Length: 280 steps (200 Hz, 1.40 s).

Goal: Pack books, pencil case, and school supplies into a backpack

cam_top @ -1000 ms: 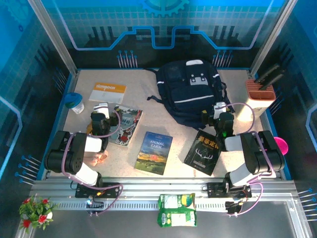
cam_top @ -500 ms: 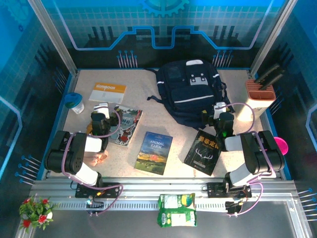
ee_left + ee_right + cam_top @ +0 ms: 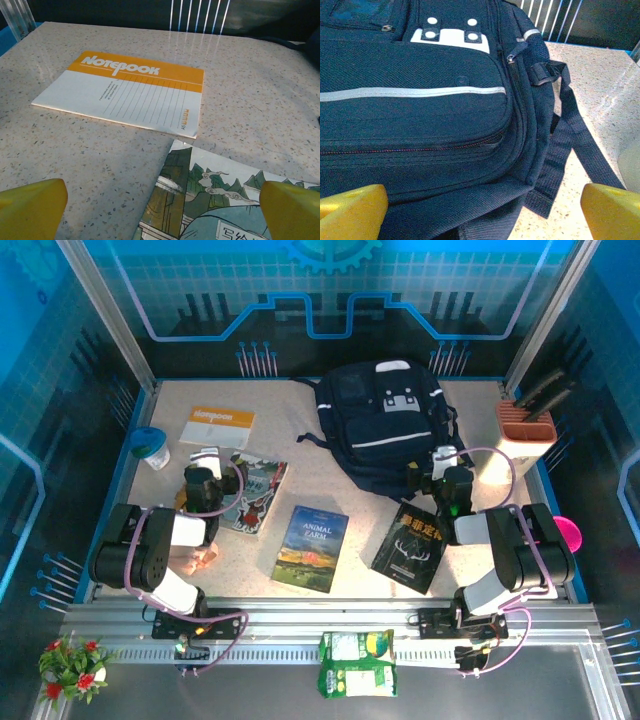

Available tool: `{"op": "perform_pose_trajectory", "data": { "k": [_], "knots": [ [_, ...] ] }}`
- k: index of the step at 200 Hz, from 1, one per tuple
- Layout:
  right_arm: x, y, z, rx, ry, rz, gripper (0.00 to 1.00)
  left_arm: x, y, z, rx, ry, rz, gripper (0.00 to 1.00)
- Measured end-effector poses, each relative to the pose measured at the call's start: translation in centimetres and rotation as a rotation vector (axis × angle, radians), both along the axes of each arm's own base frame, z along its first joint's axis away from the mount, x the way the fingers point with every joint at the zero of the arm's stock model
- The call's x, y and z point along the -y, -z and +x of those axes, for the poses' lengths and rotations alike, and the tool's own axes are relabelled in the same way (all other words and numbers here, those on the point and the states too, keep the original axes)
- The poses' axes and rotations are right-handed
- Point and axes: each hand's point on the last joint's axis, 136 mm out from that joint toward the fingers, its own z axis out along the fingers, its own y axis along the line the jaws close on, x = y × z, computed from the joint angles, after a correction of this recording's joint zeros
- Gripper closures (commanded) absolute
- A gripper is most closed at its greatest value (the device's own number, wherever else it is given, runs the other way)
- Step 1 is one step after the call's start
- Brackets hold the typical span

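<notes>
Backpack (image 3: 385, 430), one; books (image 3: 311, 547), three; notebook (image 3: 218, 426), one; left pincer (image 3: 161, 210) and right pincer (image 3: 481, 210) wide, seemingly empty.

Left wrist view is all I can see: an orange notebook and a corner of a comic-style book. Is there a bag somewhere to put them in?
Observer: Yes. A navy backpack lies at the far side of the table, to the right of your notebook.
Visitor: Is the other arm doing anything with it?
Observer: The right gripper hangs just in front of the backpack, open and holding nothing.
Visitor: Any more books?
Observer: Two. An Animal Farm paperback lies at the near middle, and a black book lies to its right, both flat on the table.
</notes>
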Motion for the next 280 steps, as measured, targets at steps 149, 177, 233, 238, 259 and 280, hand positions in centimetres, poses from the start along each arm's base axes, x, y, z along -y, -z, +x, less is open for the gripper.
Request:
{"op": "perform_pose_trajectory", "data": {
  "k": [149, 177, 233, 238, 259, 280],
  "knots": [
    [-2.6, -10.1, -0.8, 0.103, 0.002, 0.044, 0.00, -0.2, -8.1, -0.9, 0.110, -0.026, -0.052, 0.01],
    [-3.3, -11.9, -0.2, 0.025, 0.018, 0.170, 0.00, 0.0, -11.4, -0.3, 0.117, -0.048, -0.168, 0.01],
    [-6.2, -10.2, 0.3, -0.222, -0.049, 0.393, 0.00, 3.4, -12.0, 1.1, -0.047, 0.036, -0.418, 0.01],
    [-6.6, -9.8, 0.3, -0.245, -0.063, 0.401, 0.00, 3.9, -11.7, 1.2, -0.075, 0.049, -0.434, 0.01],
    [-8.5, -7.7, -0.7, -0.347, -0.104, 0.424, 0.00, 6.3, -9.4, 1.0, -0.212, 0.097, -0.476, 0.01],
    [-11.3, -6.6, -2.3, -0.426, -0.163, 0.431, 0.00, 9.0, -7.0, -0.5, -0.348, 0.148, -0.484, 0.01]
  ]
}}
